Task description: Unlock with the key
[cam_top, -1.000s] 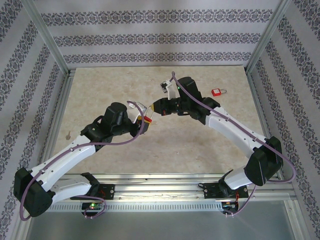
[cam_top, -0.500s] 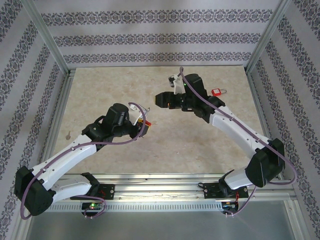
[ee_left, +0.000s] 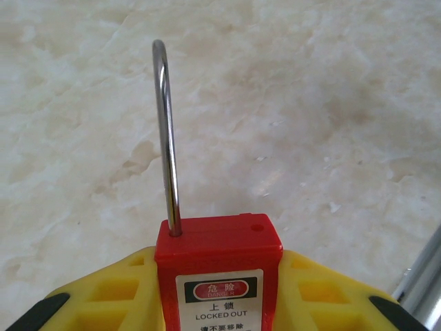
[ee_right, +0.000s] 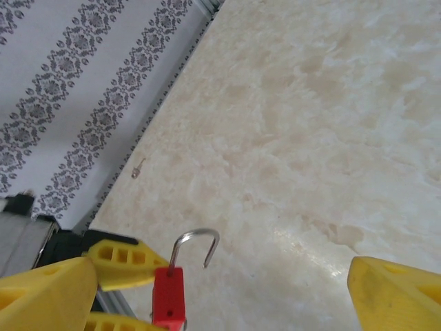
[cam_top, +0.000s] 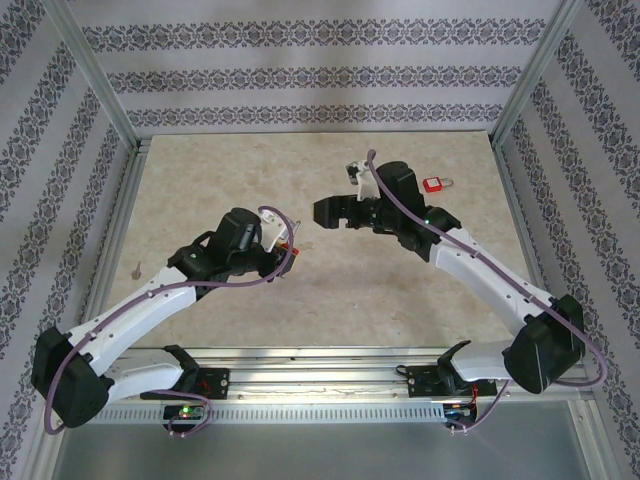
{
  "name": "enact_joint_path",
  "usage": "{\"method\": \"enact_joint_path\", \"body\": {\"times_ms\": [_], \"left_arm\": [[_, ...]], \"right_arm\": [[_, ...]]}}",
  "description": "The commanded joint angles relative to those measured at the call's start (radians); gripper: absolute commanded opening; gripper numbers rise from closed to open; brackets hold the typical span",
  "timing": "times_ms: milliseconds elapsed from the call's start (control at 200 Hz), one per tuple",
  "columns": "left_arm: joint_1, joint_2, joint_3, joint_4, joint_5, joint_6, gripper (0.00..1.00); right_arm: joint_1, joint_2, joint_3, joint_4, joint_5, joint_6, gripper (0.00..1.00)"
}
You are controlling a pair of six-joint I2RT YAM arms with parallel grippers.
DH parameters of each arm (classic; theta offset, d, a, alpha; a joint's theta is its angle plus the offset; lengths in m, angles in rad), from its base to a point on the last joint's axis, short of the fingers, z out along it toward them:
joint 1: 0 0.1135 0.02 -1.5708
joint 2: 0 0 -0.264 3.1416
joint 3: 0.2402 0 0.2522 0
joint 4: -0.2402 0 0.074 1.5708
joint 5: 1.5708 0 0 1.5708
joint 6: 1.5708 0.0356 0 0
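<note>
My left gripper [cam_top: 287, 253] is shut on a red padlock [ee_left: 219, 272], its yellow fingers [ee_left: 103, 296] pressing the body from both sides. The steel shackle [ee_left: 165, 138] stands raised, one leg in the body and the other hole empty. In the right wrist view the padlock [ee_right: 169, 296] has its hooked shackle [ee_right: 196, 241] swung free. My right gripper [cam_top: 326, 212] hangs open a short way to the padlock's right with nothing between its fingers [ee_right: 48, 289]. A small metal key [cam_top: 135, 268] lies near the table's left edge. The padlock's keyhole end is hidden.
A second red padlock [cam_top: 433, 185] lies at the back right of the marble-patterned table [cam_top: 300, 310]. Aluminium frame posts [cam_top: 100, 90] and patterned walls close in the sides and back. The small key [ee_right: 138, 167] lies close to the left wall.
My right gripper has opened and drawn back to the right, away from the padlock. The left arm has kept its hold and barely shifted.
</note>
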Motion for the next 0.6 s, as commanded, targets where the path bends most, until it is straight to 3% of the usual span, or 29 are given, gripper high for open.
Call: {"method": "enact_joint_path", "body": {"times_ms": [0,280,595], "left_arm": [[-0.011,0.032,-0.005,-0.067,-0.093,-0.050,0.00],[0.028,0.142,0.028,-0.240,-0.276,-0.140,0.00],[0.104,0.304,0.123,-0.395,-0.346,-0.158,0.00]], "right_arm": [[-0.021,-0.041,-0.043,0.025,0.022,-0.032,0.94],[-0.059,-0.098,-0.152,0.090,-0.012,-0.003,0.95],[-0.073,-0.115,-0.204,0.124,-0.040,0.013,0.96]]}}
